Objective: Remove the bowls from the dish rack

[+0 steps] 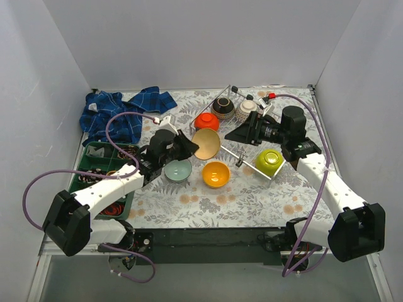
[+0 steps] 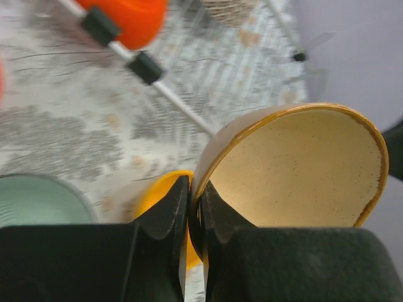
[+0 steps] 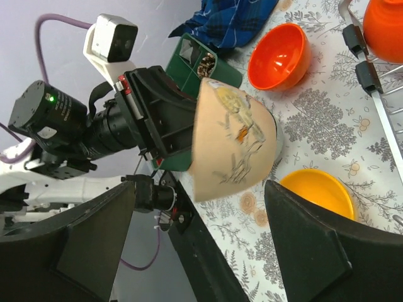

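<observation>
1. Top view: the beige bowl (image 1: 206, 143) is held tilted by the left gripper (image 1: 187, 148), just beside the dish rack (image 1: 261, 173).
2. Left wrist: the bowl's rim is seen pinched between the closed fingers.
3. Right wrist: the right gripper (image 3: 200, 214) is seen spread wide, with nothing held.

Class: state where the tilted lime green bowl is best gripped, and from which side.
Probably its upper rim, from the side: the lime green bowl leans tilted with its mouth downward, so one finger can go inside the wall and one outside.
</observation>
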